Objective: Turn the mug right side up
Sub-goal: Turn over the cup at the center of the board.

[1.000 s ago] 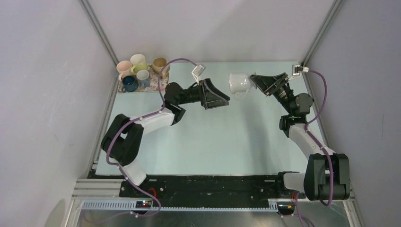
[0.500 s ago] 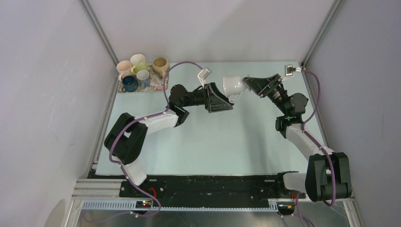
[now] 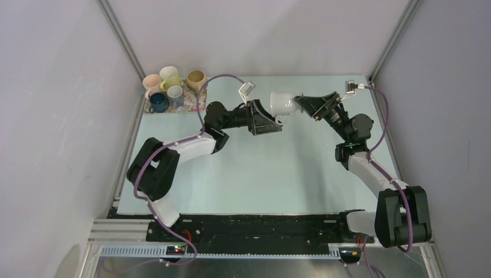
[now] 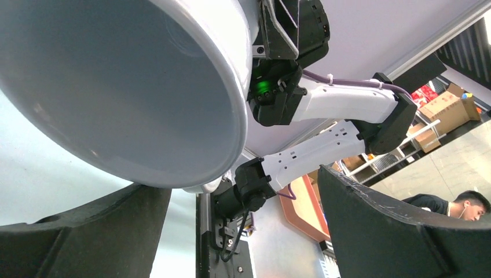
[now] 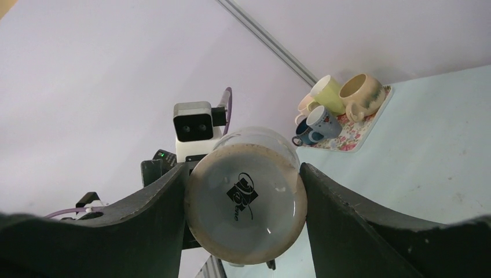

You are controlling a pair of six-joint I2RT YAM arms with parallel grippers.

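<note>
One high view over the counter (image 3: 260,174), two wrist views pressed close to the white mug (image 3: 284,104).
The top camera sits above and behind the arm bases (image 3: 165,214), looking down on the whole counter. The left wrist camera looks up between the left fingers (image 4: 394,231), so near the mug that it fills half the view, with the right arm (image 4: 341,101) behind. The right wrist camera faces the mug's base between the right fingers (image 5: 359,220), toward the tray of mugs (image 5: 360,128) that the top view also shows.
</note>
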